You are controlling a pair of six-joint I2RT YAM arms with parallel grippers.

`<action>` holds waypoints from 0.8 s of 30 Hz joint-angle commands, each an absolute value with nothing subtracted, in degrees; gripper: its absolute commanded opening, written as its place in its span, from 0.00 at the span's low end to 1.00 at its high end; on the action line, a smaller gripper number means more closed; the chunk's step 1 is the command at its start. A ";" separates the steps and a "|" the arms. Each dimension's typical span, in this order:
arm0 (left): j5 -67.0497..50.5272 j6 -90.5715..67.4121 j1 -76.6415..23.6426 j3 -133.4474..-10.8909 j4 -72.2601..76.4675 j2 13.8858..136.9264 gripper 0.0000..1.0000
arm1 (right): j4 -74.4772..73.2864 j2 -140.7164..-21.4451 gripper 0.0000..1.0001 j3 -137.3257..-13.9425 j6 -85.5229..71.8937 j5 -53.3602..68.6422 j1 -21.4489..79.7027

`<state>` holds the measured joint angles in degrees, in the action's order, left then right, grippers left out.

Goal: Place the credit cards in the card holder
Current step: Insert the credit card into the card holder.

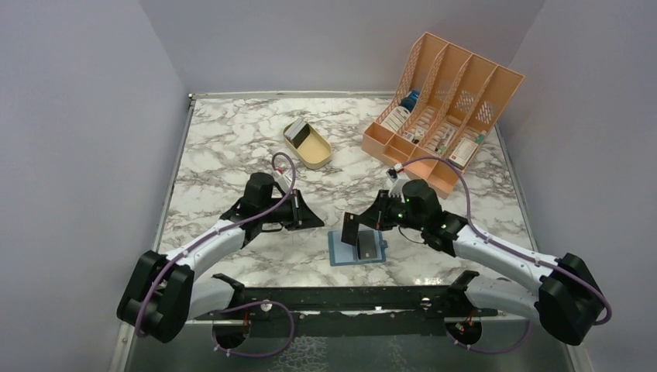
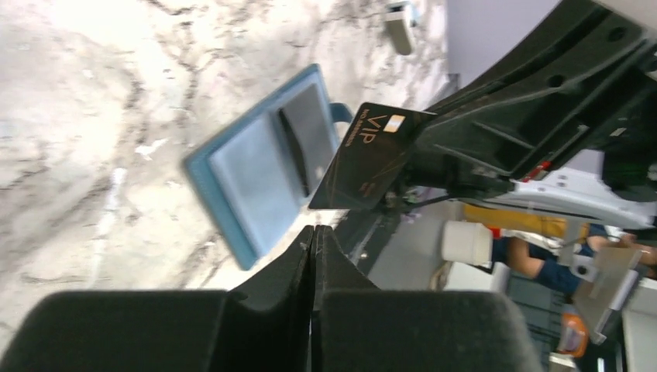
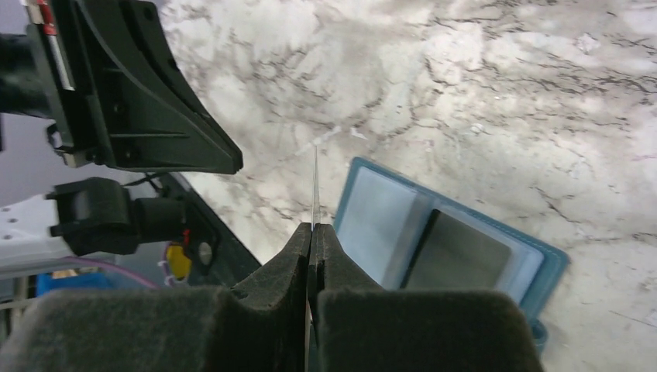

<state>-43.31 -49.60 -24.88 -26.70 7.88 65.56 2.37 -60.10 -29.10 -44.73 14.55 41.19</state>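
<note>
Right end effector [image 3: 312,232]: fingers pressed together, pinching the black VIP card [image 2: 372,159] by one edge. The card stands on edge at the 9 o'clock side of the card holder [image 3: 372,221] and appears clear of it. The holder lies open, pale faces up, at 6 o'clock on the table [image 1: 232,139]. A dark card [image 3: 457,256] sits in its 3 o'clock pocket. Left end effector [image 2: 314,236]: pressed together, empty, at the holder's 9 o'clock, apart from it. Recommendation: tip the card towards flat, square its leading edge to the vacant pocket mouth, and slide slowly. The holder is unrestrained and will likely skid, so bracing it with the left is advisable.
</note>
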 commanded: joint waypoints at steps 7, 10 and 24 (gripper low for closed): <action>-34.55 -43.96 -30.15 -29.85 5.73 74.79 0.00 | -5.24 -65.22 0.01 -34.67 -37.40 13.41 38.95; -33.81 -44.81 -32.42 -30.69 8.01 78.54 0.00 | -6.59 -66.15 0.01 -35.42 -36.68 14.91 37.59; -27.50 -43.32 -36.23 -30.03 9.84 84.49 0.00 | -8.57 -68.37 0.01 -35.07 -34.71 20.42 33.88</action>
<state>-31.03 -45.19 -36.03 -30.15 8.54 83.29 -7.46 -67.33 -33.85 -36.29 17.54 34.87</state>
